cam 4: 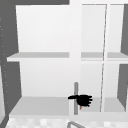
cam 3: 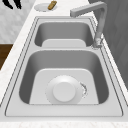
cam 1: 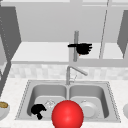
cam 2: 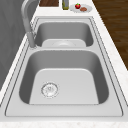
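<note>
The cabinet handle is not yet clasped by the right robot hand, which is open with fingers spread across it; the left robot hand is held curled, empty, in the left basin

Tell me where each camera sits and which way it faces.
Front: faces the sink; left hand low, right hand by a handle.
Left side: looks along the sink toward a plate.
Right side: looks back along it; a hand at top left.
Upper: faces the cabinet; shares right hand and handle with front.
</note>
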Robot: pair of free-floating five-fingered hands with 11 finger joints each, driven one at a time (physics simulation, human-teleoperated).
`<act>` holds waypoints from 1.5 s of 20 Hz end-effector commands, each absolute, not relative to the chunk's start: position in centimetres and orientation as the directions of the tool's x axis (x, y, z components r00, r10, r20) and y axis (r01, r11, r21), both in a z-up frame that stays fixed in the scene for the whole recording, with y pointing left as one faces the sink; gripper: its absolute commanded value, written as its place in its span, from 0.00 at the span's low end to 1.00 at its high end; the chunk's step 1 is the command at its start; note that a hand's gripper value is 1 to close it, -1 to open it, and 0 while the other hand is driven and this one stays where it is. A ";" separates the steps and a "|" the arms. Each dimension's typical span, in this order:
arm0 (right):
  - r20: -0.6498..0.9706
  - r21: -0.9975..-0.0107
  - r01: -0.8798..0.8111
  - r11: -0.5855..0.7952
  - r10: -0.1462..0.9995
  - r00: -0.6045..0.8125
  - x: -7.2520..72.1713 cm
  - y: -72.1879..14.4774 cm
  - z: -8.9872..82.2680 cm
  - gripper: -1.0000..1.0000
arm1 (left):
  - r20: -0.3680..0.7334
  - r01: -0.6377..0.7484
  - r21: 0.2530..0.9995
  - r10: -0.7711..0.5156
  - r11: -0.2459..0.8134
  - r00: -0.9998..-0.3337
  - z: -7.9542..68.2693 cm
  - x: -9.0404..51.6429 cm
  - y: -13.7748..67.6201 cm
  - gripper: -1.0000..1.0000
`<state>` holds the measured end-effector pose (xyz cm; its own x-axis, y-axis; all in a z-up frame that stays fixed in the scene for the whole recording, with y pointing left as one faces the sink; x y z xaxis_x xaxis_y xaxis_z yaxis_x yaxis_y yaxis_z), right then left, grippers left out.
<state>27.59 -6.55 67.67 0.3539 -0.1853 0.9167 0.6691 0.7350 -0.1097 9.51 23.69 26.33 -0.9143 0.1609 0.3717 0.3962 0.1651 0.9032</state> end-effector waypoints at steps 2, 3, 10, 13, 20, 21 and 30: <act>0.917 -0.061 0.757 0.651 -0.263 0.300 28.2 -6.5 67.4 0.00 | 0.372 0.396 0.903 0.161 0.165 -0.914 26.3 9.5 23.7 0.50; 0.917 -0.061 0.759 0.648 -0.265 0.299 28.3 -6.5 67.4 1.00 | 0.372 0.396 0.903 0.161 0.165 -0.914 26.3 9.5 23.7 0.50; 0.913 -0.051 0.838 0.544 -0.314 0.259 28.3 -3.5 67.5 1.00 | 0.372 0.396 0.903 0.161 0.165 -0.914 26.3 9.5 23.7 0.50; 0.930 -0.066 0.863 0.500 -0.282 0.235 27.8 -2.7 67.2 1.00 | 0.372 0.396 0.903 0.161 0.165 -0.914 26.3 9.5 23.7 0.50; 0.969 -0.098 0.901 0.423 -0.165 0.183 27.0 -1.9 66.4 1.00 | 0.372 0.396 0.903 0.161 0.165 -0.914 26.3 9.5 23.7 0.50; 0.972 -0.096 0.902 0.422 -0.156 0.177 26.6 -2.1 66.3 1.00 | 0.372 0.396 0.903 0.161 0.165 -0.914 26.3 9.5 23.7 0.50; 0.976 -0.155 0.887 0.435 -0.073 0.206 21.8 -3.1 65.1 1.00 | 0.372 0.396 0.903 0.161 0.165 -0.914 26.3 9.5 23.7 0.50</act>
